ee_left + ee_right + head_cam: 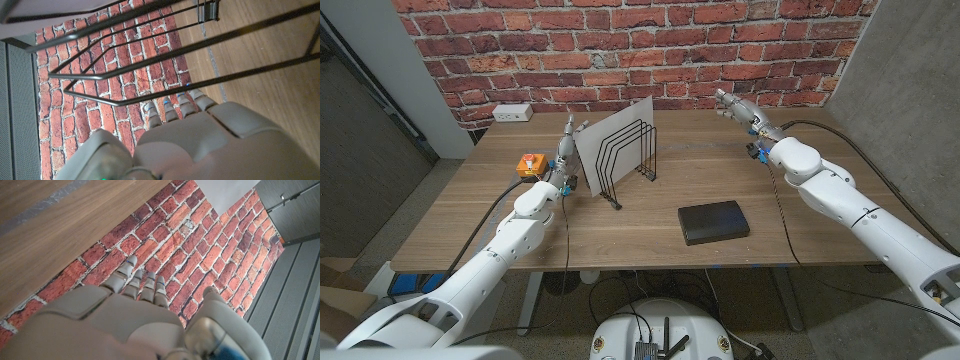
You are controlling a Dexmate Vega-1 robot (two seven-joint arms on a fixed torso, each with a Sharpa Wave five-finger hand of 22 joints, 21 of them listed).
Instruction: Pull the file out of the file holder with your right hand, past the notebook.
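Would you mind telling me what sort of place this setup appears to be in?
Probably an office-like lab or test space: a wooden table against a brick-patterned wall, a wire file holder and a black notebook as desk props.

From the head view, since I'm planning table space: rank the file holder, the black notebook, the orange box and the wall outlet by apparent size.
1. file holder
2. black notebook
3. wall outlet
4. orange box
The last two look close; the outlet sits farther away, so that order is unsure.

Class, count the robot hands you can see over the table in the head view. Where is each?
2. The left hand is raised beside the wire file holder, at its left. The right hand is raised over the table's far right, near the brick wall.
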